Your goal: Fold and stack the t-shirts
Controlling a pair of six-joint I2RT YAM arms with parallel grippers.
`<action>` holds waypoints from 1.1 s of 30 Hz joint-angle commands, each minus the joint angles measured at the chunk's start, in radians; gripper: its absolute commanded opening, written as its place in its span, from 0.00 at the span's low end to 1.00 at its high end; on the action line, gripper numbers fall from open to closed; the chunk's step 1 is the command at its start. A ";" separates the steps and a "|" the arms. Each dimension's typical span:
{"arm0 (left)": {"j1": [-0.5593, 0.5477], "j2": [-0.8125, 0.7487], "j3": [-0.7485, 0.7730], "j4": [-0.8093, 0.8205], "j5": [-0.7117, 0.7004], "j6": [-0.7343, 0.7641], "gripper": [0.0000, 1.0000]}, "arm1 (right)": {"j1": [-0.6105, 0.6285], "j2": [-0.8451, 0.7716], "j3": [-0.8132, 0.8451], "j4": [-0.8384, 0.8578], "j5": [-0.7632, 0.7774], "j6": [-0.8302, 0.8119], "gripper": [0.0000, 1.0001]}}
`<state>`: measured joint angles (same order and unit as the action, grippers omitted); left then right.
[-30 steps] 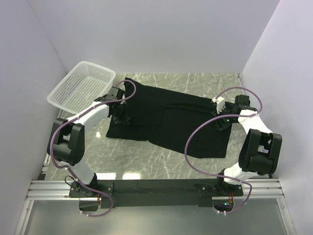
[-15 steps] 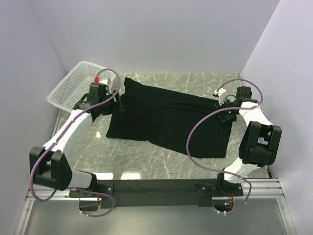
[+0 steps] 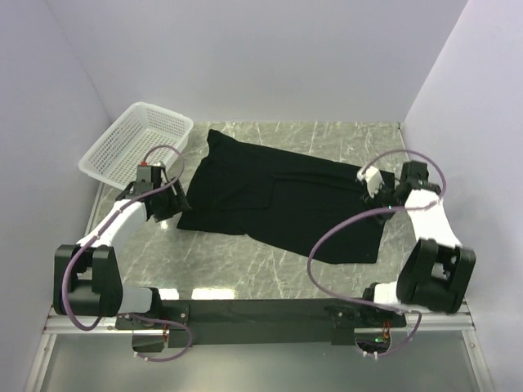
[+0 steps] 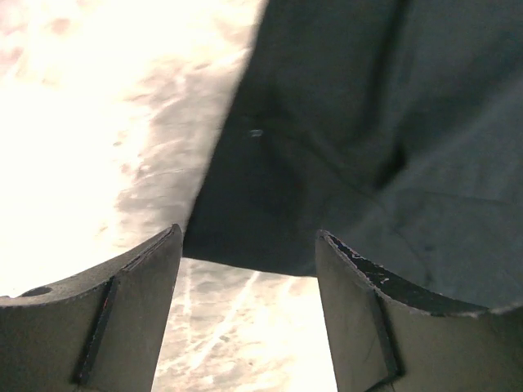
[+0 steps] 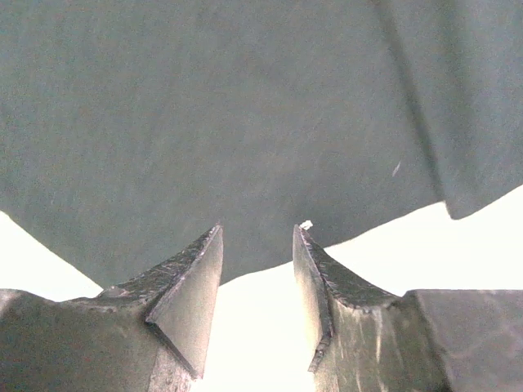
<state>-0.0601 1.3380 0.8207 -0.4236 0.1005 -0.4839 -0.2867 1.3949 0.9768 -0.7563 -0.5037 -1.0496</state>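
One black t-shirt [image 3: 278, 200] lies spread flat across the marble table, partly folded, running from the back left to the front right. My left gripper [image 3: 174, 204] stands open just off its front-left corner. In the left wrist view that corner of the t-shirt [image 4: 351, 122], with a tiny light-blue mark [image 4: 256, 132], lies just ahead of the open gripper [image 4: 248, 237]. My right gripper [image 3: 377, 194] is at the shirt's right edge. In the right wrist view the gripper [image 5: 257, 233] is open, with the t-shirt's [image 5: 245, 106] hem right at its fingertips and nothing held.
A white mesh basket [image 3: 135, 147] stands at the back left, close behind my left arm. Walls close in the table at the left, the back and the right. The arms' metal base rail [image 3: 261, 314] runs along the near edge.
My left gripper has let go of the shirt's left part, opened, and swung out left to the front-left corner. My right gripper has pulled back slightly toward the shirt's right edge and opened a little.
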 commanded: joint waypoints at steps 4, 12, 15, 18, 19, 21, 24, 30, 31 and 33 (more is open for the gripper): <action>0.055 0.006 -0.063 0.138 0.039 -0.027 0.71 | -0.038 -0.213 -0.162 -0.167 0.094 -0.175 0.48; 0.057 0.230 0.015 0.229 0.114 -0.010 0.60 | -0.055 -0.329 -0.296 -0.166 0.113 -0.093 0.48; 0.057 0.274 0.037 0.226 0.120 0.004 0.57 | -0.066 -0.362 -0.317 -0.172 0.114 -0.078 0.48; 0.055 0.273 0.044 0.241 0.116 0.004 0.56 | -0.080 -0.373 -0.329 -0.176 0.111 -0.063 0.48; 0.055 0.274 0.049 0.244 0.111 0.002 0.56 | -0.083 -0.375 -0.331 -0.178 0.105 -0.059 0.48; 0.054 0.282 0.069 0.244 0.105 0.007 0.55 | -0.089 -0.375 -0.329 -0.187 0.100 -0.053 0.48; 0.046 0.306 0.097 0.214 0.108 0.022 0.48 | -0.100 -0.378 -0.329 -0.201 0.100 -0.062 0.48; 0.031 0.319 0.080 0.203 0.107 0.042 0.33 | -0.111 -0.416 -0.332 -0.267 0.093 -0.182 0.48; 0.028 0.325 0.081 0.201 0.111 0.041 0.26 | -0.114 -0.421 -0.343 -0.267 0.096 -0.197 0.48; 0.022 0.345 0.089 0.206 0.123 0.036 0.18 | -0.112 -0.416 -0.351 -0.267 0.105 -0.249 0.48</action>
<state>-0.0269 1.6585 0.8867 -0.2146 0.1986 -0.4599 -0.3916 0.9962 0.6426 -0.9878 -0.4011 -1.2049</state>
